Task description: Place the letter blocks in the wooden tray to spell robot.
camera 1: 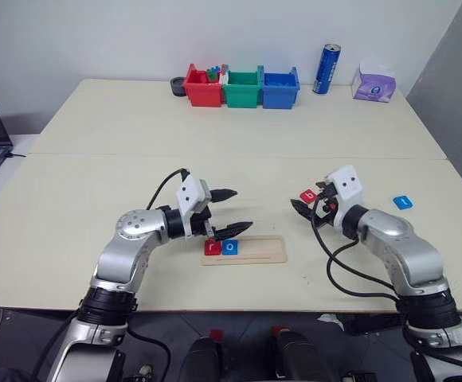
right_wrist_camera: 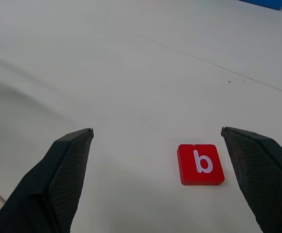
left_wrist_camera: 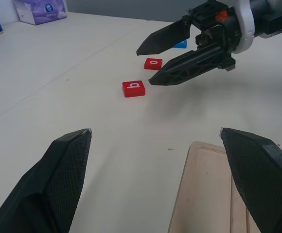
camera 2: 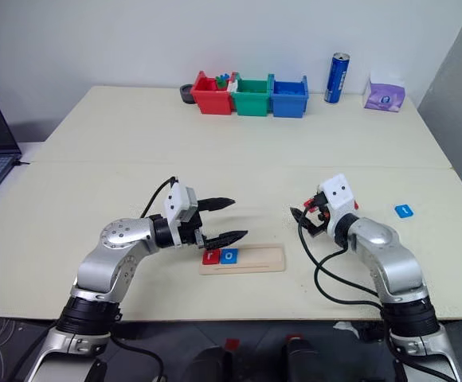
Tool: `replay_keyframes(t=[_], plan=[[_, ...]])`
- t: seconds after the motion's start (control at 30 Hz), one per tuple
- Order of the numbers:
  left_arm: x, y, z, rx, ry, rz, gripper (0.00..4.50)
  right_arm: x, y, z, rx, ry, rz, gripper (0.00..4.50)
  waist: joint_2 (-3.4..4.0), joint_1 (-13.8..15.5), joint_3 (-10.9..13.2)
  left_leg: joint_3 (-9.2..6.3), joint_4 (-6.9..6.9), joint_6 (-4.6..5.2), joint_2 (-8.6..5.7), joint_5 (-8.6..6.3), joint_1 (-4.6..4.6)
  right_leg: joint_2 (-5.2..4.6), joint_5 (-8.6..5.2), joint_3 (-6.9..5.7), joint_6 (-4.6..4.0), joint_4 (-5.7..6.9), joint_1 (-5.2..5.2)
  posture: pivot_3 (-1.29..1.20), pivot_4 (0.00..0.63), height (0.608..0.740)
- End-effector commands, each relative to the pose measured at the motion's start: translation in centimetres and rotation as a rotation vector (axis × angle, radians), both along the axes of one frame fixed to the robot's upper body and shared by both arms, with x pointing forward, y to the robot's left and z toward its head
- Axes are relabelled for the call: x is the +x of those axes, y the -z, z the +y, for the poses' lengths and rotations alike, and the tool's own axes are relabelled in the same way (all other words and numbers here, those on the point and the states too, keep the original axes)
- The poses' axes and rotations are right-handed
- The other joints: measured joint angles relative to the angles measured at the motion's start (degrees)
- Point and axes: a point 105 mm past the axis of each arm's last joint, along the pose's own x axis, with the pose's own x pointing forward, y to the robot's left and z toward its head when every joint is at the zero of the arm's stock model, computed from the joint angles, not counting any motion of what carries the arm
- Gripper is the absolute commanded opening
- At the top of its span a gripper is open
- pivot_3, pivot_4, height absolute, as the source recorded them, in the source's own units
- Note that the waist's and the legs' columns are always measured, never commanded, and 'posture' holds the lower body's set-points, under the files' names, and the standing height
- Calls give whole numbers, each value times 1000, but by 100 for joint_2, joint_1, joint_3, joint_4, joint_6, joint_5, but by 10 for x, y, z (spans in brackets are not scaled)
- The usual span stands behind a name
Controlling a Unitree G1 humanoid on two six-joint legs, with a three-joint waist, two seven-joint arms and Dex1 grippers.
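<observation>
Just beneath the wide-open left hand, the wooden tray holds "r" and "o"; "b" lies loose on the desk between the right hand's spread fingers; three letters remain.

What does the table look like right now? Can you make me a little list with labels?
Tray: long light-wood tray near the table's front edge
In tray: red square "r" tile, blue square "o" tile, side by side at its left end
Loose tiles: red "b" tile, red "o" tile, blue tile
Left gripper: fingers open, above the tray's left end
Right gripper: fingers open, by the "b" tile
</observation>
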Motion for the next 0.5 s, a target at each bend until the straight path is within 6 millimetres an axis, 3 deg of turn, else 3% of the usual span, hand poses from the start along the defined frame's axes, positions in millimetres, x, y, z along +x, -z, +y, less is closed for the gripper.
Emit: replay_keyframes(t=[0.03,0.5], plan=[[-3,-12,-5,-17,14,-50,4466,9,-5,1,-16,22,-31,4500,0,0,0,0,0,0,0,0,0,0,0,0,0,0,0,0,150,740],[-4,-10,-8,-10,14,-61,4466,32,13,-10,68,164,67,4500,0,-2,0,1,0,0,0,0,0,-1,0,0,-1,0,0,0,150,740]])
